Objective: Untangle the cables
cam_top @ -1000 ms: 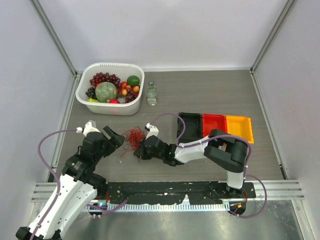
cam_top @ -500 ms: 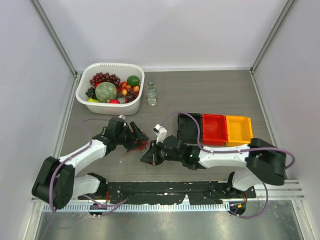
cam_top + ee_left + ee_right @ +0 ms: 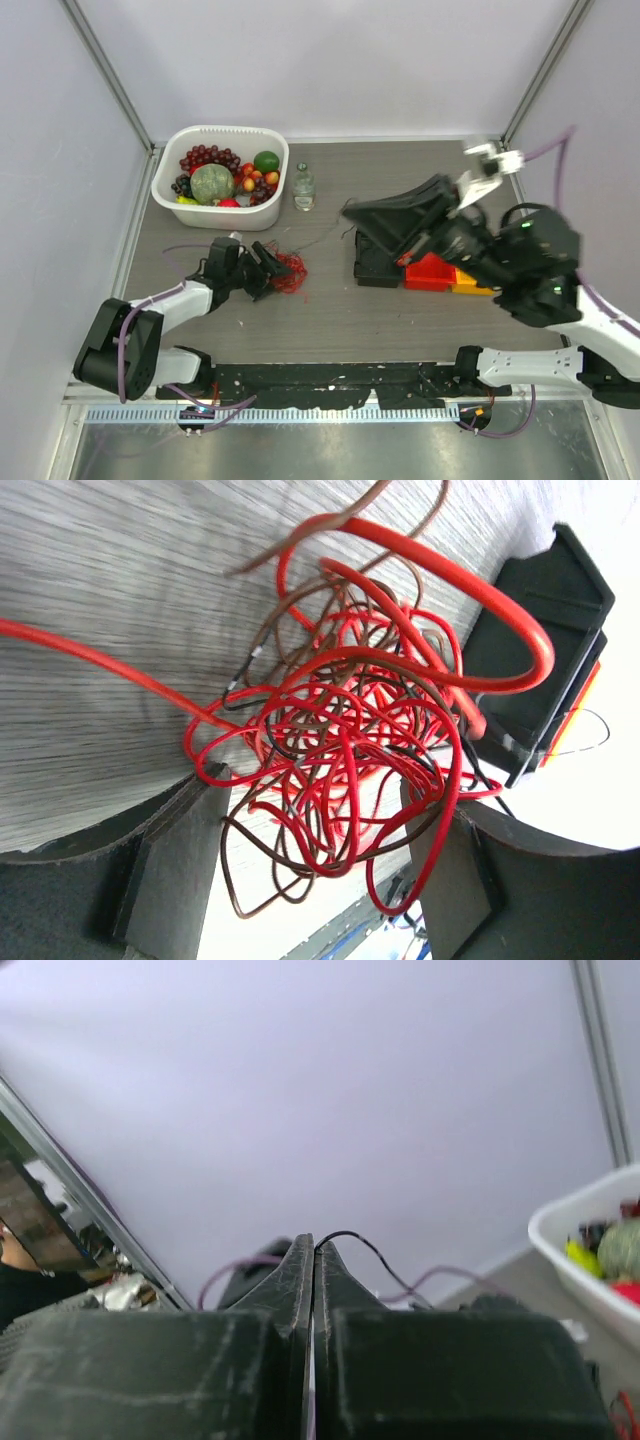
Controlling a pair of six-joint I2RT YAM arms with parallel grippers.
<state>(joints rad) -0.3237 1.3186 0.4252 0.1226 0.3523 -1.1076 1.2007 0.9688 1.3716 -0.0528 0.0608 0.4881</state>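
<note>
The cables (image 3: pixel 288 270) are a fist-sized clump of thin red and brown-black wires on the table left of centre. My left gripper (image 3: pixel 264 268) lies low at the clump's left side. In the left wrist view the cables (image 3: pixel 350 710) fill the gap of that gripper (image 3: pixel 320 820), whose jaws stand wide and open, with loops touching both fingers. My right gripper (image 3: pixel 348 211) is raised high above the table. It is shut (image 3: pixel 315 1245) on one thin black wire (image 3: pixel 362 1247), which trails down (image 3: pixel 320 238) toward the clump.
A white tub (image 3: pixel 225 130) of fruit stands at the back left, with a small clear bottle (image 3: pixel 303 188) beside it. A black bin (image 3: pixel 375 262), a red bin (image 3: pixel 432 272) and an orange bin (image 3: pixel 462 284) sit right of centre, partly hidden under the right arm.
My right arm has risen from the table to well above it, drawing a thin black wire out of the clump. The left gripper has moved in around the clump.
</note>
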